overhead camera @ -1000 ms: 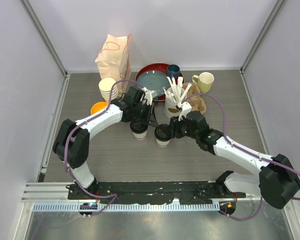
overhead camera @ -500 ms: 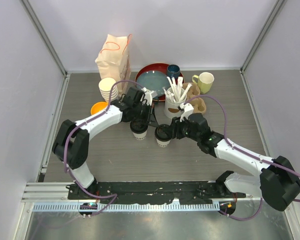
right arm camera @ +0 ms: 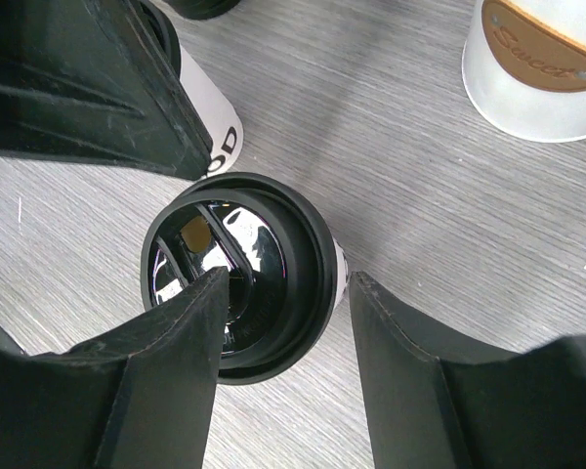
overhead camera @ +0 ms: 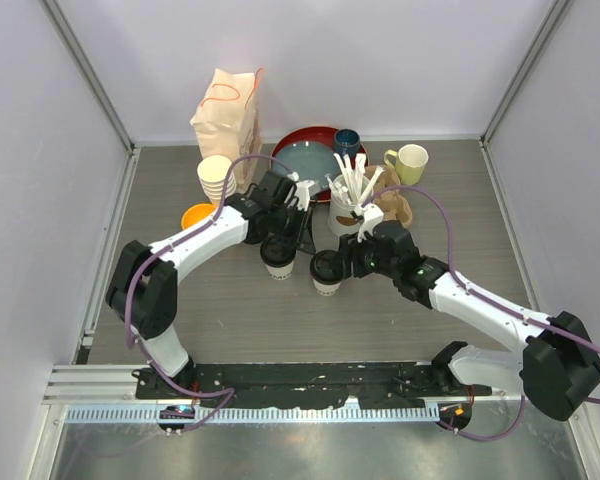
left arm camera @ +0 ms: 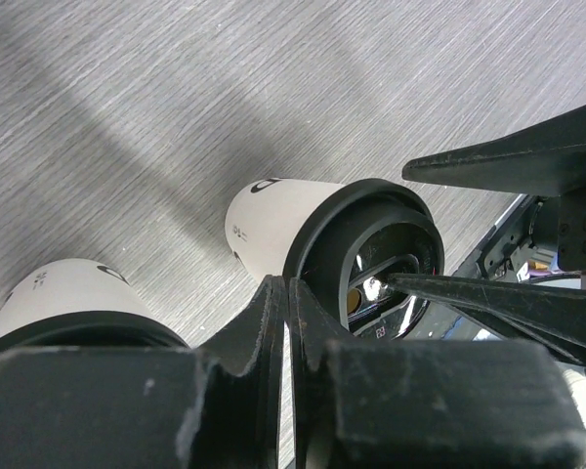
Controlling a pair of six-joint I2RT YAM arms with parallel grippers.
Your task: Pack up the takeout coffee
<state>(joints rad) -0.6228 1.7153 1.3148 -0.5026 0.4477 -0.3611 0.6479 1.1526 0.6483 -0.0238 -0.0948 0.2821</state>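
Utensil cup (overhead camera: pixel 346 214) close beyond right claw (overhead camera: pixel 333 265)

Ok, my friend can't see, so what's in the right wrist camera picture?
A white paper cup with a black lid stands on the table just in front of the right gripper's open fingers. A second cup peeks from behind the left gripper, top left; a white tub with a brown label sits top right.

The grey wood-grain table (overhead camera: pixel 230 310) carries a lidded paper cup (overhead camera: pixel 326 270) just in front of the fingers of the right gripper (overhead camera: pixel 348 262). A second lidded cup (overhead camera: pixel 278 254) stands just beside the left gripper (overhead camera: pixel 302 236). Beyond the right gripper stand a white tub of stirrers (overhead camera: pixel 342 215), a brown cup carrier (overhead camera: pixel 400 208) and a yellow-green mug (overhead camera: pixel 412 161). Beyond the left gripper are a red plate (overhead camera: pixel 285 143), a teal mug (overhead camera: pixel 347 141), a paper bag (overhead camera: pixel 226 110), stacked cups (overhead camera: pixel 216 178) and an orange dish (overhead camera: pixel 196 215).
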